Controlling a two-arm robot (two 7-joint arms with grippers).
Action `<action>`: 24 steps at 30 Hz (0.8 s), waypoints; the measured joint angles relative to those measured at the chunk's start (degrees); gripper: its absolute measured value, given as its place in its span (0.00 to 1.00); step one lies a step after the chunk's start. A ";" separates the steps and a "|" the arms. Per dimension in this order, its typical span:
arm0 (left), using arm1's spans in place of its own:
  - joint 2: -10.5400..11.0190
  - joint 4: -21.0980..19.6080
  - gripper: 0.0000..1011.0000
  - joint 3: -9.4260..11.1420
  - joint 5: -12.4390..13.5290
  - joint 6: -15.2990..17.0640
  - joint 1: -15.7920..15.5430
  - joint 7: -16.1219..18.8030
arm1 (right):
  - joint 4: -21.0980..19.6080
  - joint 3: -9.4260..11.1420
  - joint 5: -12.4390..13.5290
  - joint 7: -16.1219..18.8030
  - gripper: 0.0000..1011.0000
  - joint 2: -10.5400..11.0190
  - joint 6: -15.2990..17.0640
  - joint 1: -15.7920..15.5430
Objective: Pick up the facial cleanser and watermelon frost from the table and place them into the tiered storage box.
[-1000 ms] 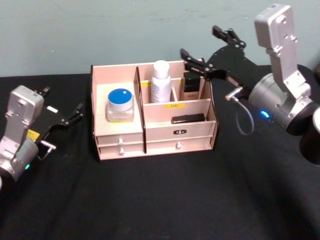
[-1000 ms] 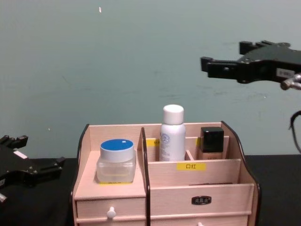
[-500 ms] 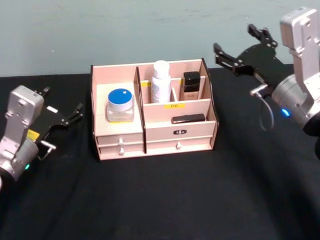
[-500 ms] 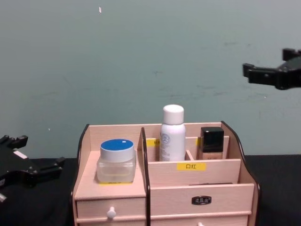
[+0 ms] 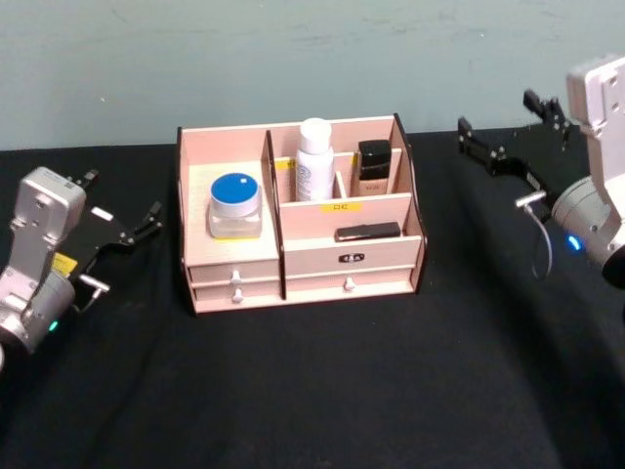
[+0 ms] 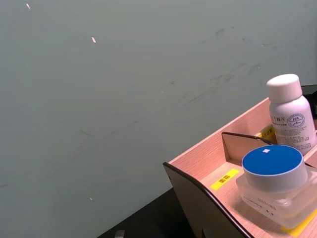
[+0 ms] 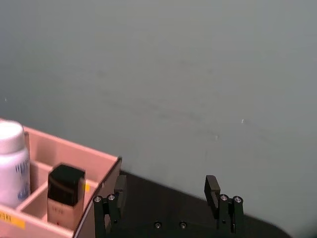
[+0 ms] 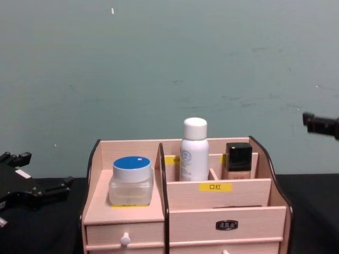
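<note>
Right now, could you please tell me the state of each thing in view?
Cleanser: upright, capped, in back compartment of box.
Jar: upright, lidded, on box's left shelf.
Beige bottle: upright, capped, in back right compartment.
Drawers: closed.
Left gripper: open, empty, left of box.
Right gripper: open, empty, right of box.

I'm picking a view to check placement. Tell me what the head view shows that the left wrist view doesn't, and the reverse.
Head view alone: the left pincer and right pincer, both open, the beige bottle with black cap and the drawers. Left wrist view alone: the facial cleanser's grey print up close. Both: facial cleanser, watermelon frost and tiered storage box.
</note>
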 joint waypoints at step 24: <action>0.00 0.00 1.00 0.00 0.00 0.00 0.00 0.00 | 2.02 0.36 -0.75 0.71 0.99 -0.41 0.77 -0.45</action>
